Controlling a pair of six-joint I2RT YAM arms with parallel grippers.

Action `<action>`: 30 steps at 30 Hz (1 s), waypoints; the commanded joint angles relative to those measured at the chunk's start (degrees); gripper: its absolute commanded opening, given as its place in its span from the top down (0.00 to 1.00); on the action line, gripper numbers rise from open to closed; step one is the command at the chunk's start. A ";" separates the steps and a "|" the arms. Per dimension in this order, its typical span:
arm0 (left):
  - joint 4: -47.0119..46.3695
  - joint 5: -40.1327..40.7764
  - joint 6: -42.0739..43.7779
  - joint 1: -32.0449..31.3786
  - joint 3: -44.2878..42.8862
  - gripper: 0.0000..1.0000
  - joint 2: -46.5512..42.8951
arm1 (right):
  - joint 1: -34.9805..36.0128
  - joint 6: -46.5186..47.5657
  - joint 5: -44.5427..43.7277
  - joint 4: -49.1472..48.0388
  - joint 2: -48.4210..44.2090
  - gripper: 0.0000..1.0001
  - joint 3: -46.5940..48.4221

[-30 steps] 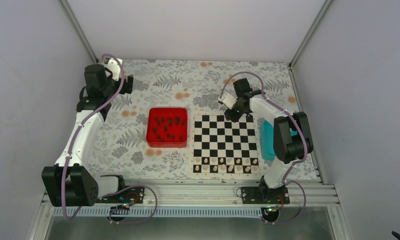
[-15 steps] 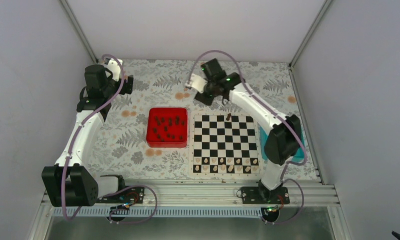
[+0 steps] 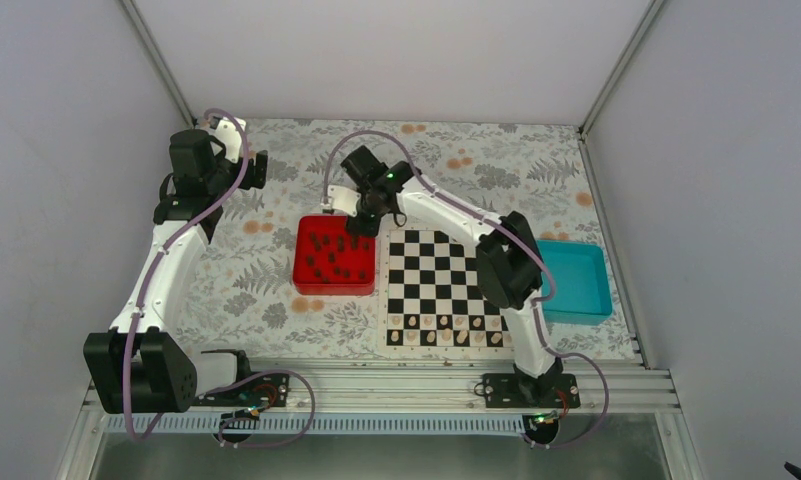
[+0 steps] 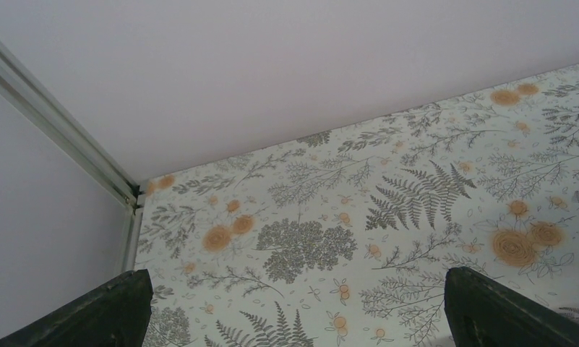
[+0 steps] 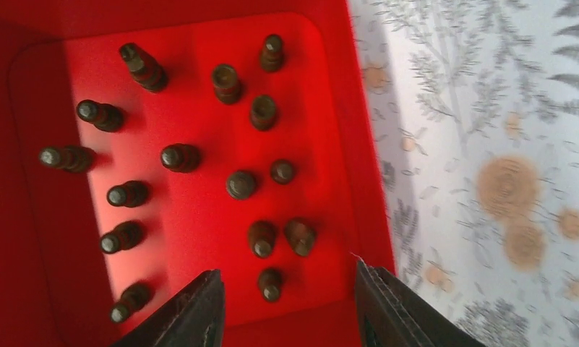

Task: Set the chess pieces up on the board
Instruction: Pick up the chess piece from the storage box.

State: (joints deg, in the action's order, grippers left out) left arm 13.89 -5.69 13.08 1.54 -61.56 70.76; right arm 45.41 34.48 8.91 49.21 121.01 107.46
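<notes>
The dark pieces are nearly all in the red tray, scattered over its floor with gaps between most of them, so we judge there is room for a finger on either side of whichever one we choose. Two of them, toward the wall closest to the wrist camera, stand just beside each other and look harder to separate. The tray lies just left of the board, so each carry is short. On the board, the pale pieces fill the rows nearest the arm bases. The far rows look bare where we can see them, though the right arm crosses part of them. We take those rows to be where the dark set belongs. The right gripper hangs over the tray's right side with its jaws apart and nothing between them, pointing down at the pieces, which we read as lining up for a pick. The left gripper is parked well away over the table at the far left, jaws spread wide and empty, out of the working arm's way. The teal tray sits right of the board.
</notes>
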 commanded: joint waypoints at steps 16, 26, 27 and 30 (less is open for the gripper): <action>-0.89 -0.67 0.38 0.30 1.17 0.00 -1.46 | 4.31 -1.46 0.66 -6.83 8.97 0.52 2.43; -1.23 -0.89 0.59 0.39 1.59 0.00 -1.46 | 4.36 -1.20 1.21 -5.58 11.27 0.59 3.74; -1.16 -1.19 0.69 0.47 1.66 0.00 -1.42 | 4.44 -1.23 0.91 -5.43 11.76 0.59 3.99; -1.20 -2.30 0.96 0.48 1.87 0.00 -1.57 | 4.48 -1.33 0.70 -4.86 12.31 0.63 4.41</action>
State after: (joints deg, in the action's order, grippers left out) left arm 13.82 -6.24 13.13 1.76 -60.55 70.22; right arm 49.15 33.93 9.80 43.83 131.17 109.93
